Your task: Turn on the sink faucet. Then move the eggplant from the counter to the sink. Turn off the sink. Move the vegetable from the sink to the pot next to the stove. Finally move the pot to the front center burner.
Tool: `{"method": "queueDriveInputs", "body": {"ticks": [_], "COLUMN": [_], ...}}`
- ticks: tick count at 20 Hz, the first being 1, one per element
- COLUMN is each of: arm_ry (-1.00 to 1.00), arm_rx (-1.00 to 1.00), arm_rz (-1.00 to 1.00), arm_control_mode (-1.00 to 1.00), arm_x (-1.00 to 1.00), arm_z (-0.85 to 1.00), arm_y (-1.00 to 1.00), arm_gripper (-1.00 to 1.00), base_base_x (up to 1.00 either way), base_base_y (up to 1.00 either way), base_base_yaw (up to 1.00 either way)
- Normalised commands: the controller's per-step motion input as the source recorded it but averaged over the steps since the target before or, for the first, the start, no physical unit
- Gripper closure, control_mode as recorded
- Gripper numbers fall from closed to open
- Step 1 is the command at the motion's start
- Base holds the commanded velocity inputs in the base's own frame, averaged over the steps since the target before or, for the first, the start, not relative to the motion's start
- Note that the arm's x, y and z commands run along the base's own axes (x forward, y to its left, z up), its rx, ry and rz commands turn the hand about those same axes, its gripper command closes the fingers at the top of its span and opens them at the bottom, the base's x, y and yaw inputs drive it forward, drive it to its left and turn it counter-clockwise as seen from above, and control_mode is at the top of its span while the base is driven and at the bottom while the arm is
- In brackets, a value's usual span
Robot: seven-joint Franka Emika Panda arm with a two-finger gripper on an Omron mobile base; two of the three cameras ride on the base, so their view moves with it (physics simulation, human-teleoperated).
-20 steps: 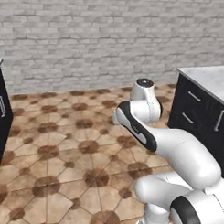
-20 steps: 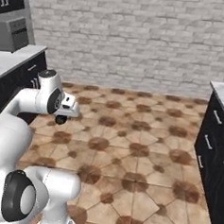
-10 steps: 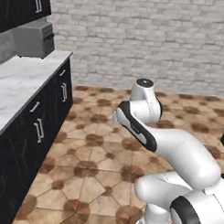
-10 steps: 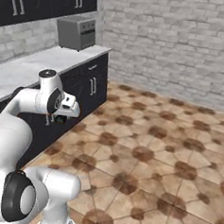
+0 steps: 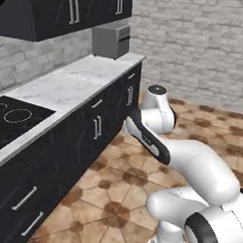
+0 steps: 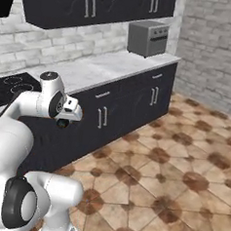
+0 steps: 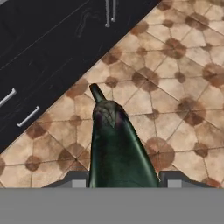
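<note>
The gripper [image 7: 120, 183] was clamped round the eggplant [image 7: 117, 148], carried over the tiled floor just out from the black cabinets [image 7: 39, 61], long axis running straight out from the jaws, stem tip leading, and a jolt could have shaken it loose.

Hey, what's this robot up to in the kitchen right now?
The robot's hand is carrying the dark eggplant, gripped between its fingers and held over the tiled floor beside the black cabinets. Its arm is folded close to the body. The marble counter, with the stove and a toaster, runs alongside.
</note>
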Motion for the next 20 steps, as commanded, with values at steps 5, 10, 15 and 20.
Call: {"method": "queueDriveInputs", "body": {"ticks": [5,10,15,20], "arm_ry": [0.0,0.0,0.0,0.0], "arm_rx": [0.0,0.0,0.0,0.0], "arm_rz": [0.0,0.0,0.0,0.0], "arm_control_mode": [1.0,1.0,1.0,1.0], "arm_x": [0.0,0.0,0.0,0.0], "arm_z": [0.0,0.0,0.0,0.0], "arm_y": [0.0,0.0,0.0,0.0], "arm_gripper": [1.0,1.0,1.0,1.0], "base_base_x": [-0.24,-0.2,-0.07,0.0], "base_base_y": [0.2,0.1,0.03,0.06], "base_base_yaw": [0.56,0.56,0.55,0.54]}}
